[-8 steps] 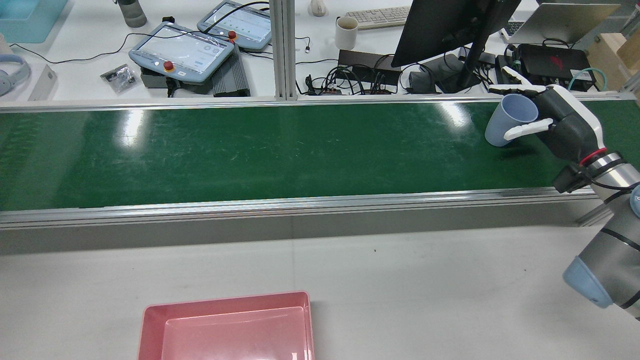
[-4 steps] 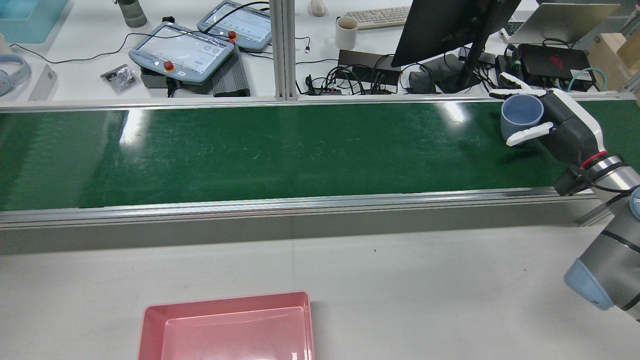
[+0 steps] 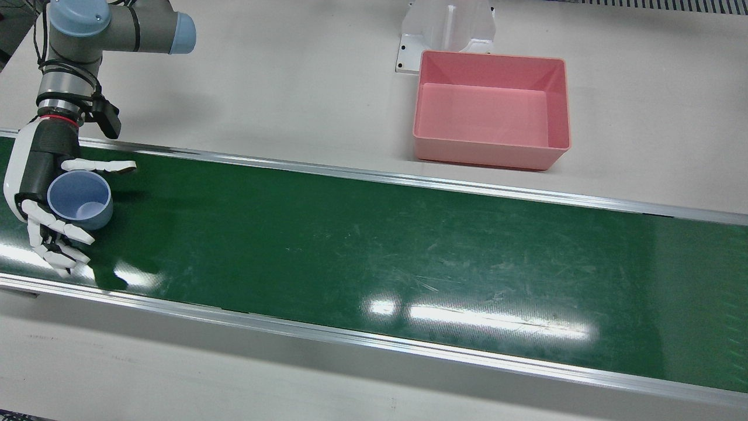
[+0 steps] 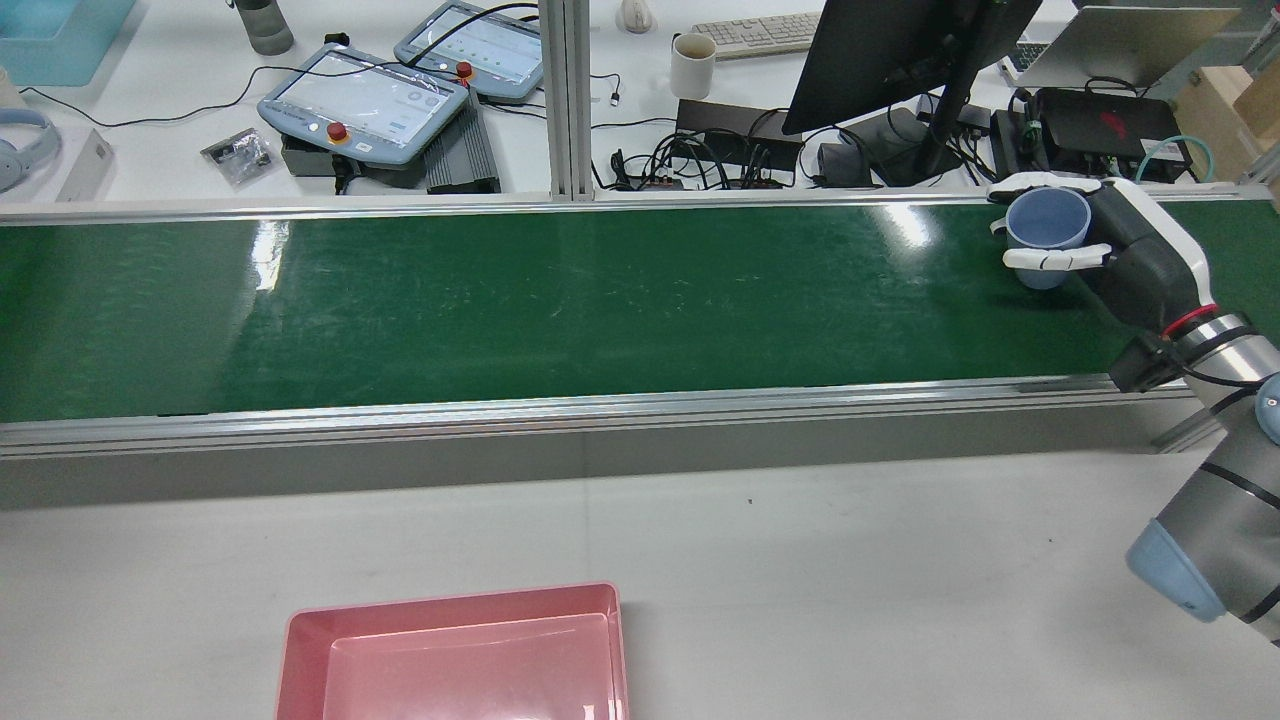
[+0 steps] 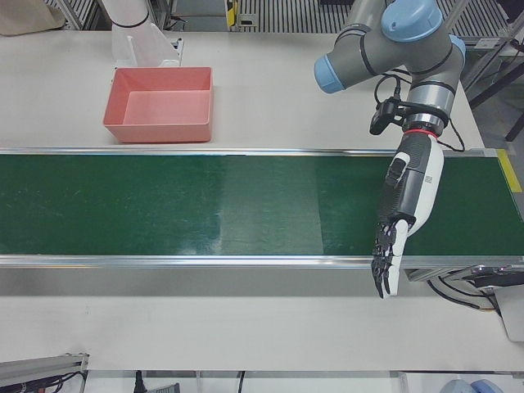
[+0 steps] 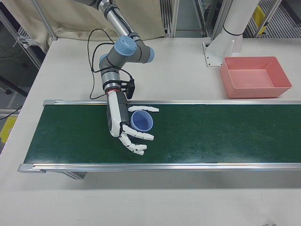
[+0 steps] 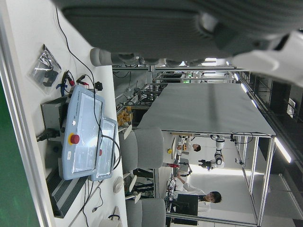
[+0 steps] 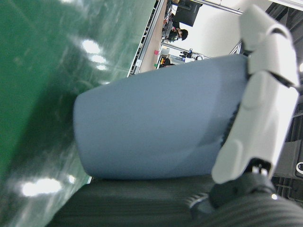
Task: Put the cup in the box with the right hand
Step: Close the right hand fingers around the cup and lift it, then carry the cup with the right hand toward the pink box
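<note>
Behind your green conveyor belt stood a white desk cluttered with two teach pendants, a monitor, cables and a mug.

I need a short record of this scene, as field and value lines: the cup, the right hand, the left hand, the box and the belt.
cup: blue cup, upright, mouth up, empty, over the green belt
right hand: right hand wrapped around the cup, at one end of the belt
left hand: left hand open, fingers stretched out over the other end of the belt, holds nothing
box: pink box, empty, on the white table beside the belt
belt: green belt, nothing else on it
</note>
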